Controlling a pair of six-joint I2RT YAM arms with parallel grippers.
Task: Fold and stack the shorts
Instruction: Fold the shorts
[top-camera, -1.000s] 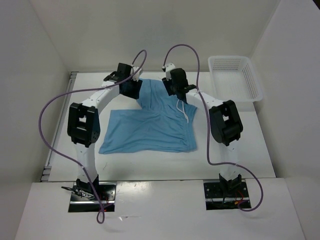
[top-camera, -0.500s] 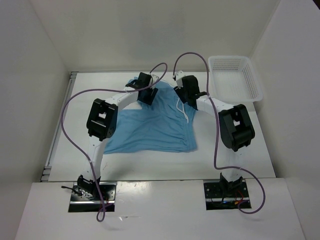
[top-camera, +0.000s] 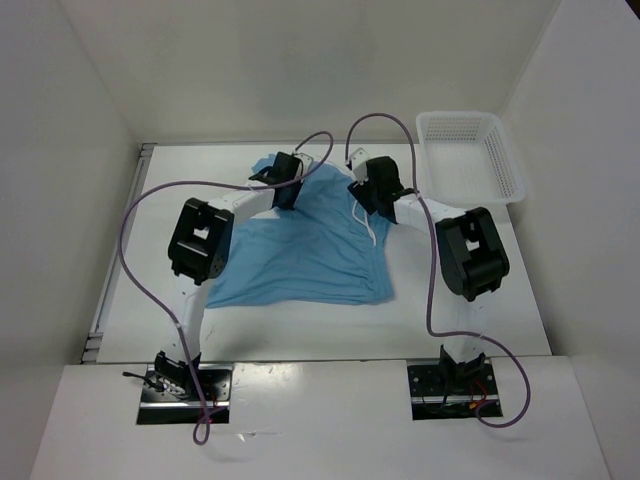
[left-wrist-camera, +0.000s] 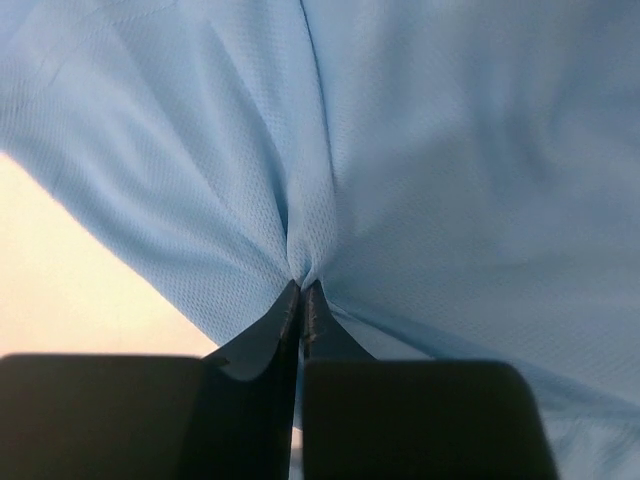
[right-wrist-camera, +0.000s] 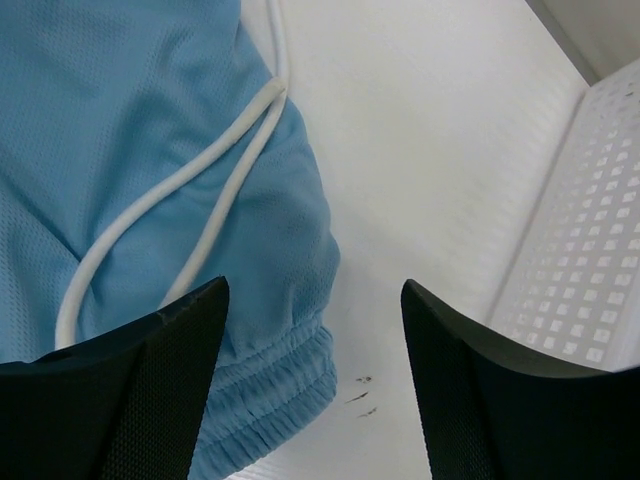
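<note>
As the shorts lie on the table, we see the left gripper pinching them, the right gripper spread over the drawstring

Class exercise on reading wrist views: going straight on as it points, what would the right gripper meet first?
The open right gripper would likely land on the shorts at their gathered edge, partly on bare table; depth is unclear.

White tabletop. Light blue shorts lie spread over its centre, reaching toward the far edge. White lattice basket sits in the far right corner, apart from the shorts.
</note>
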